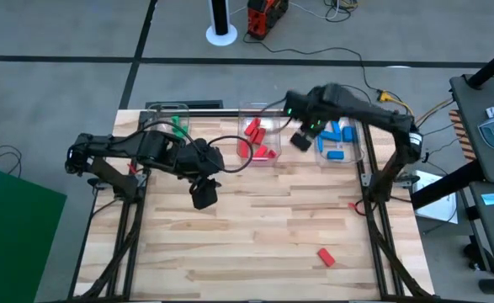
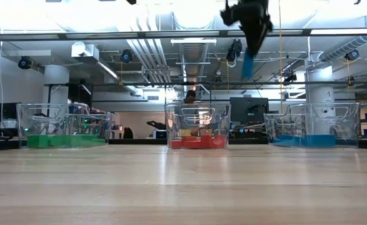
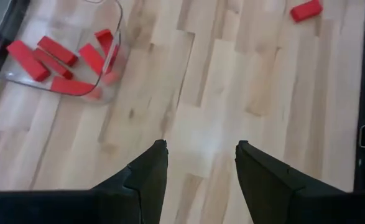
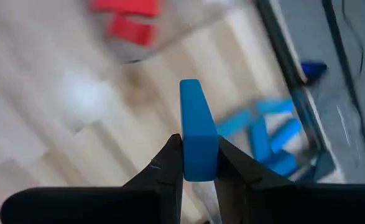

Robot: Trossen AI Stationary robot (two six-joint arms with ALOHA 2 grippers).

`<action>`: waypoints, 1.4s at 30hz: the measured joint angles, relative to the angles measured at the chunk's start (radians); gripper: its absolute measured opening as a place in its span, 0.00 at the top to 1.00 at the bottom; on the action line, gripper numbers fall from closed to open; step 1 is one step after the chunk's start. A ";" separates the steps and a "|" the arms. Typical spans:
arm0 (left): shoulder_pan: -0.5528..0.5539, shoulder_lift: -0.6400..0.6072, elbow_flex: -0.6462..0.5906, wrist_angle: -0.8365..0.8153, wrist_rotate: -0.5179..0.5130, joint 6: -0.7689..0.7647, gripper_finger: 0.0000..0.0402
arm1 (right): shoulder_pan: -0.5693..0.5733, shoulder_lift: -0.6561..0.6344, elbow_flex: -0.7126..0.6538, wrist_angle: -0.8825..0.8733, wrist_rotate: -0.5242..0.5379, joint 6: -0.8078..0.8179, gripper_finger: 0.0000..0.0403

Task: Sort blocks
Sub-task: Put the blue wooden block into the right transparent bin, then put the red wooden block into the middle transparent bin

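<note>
My right gripper hangs high between the red bin and the blue bin, shut on a blue block. In the low view that block hangs well above the table. My left gripper is open over bare wood left of centre, with nothing between its fingers. A loose red block lies flat on the table near the front right. Red blocks lie in the middle bin, blue ones in the right bin, green ones in the left bin. My right gripper pinches the blue block between its two fingers at one end, one finger on each broad face. The fingers point down and lie along the block. The block sticks out past the fingertips and hangs upright, lifted clear of the table and bins.
Three clear bins stand in a row along the far edge: green, red, blue. A small red piece lies near the right frame rail. Bare wood stretches across the centre and near side. Arm frames run along both side edges.
</note>
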 joint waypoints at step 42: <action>0.015 -0.002 -0.001 0.032 -0.092 0.072 0.59 | -0.588 -0.160 -0.409 0.242 -0.010 -0.030 0.98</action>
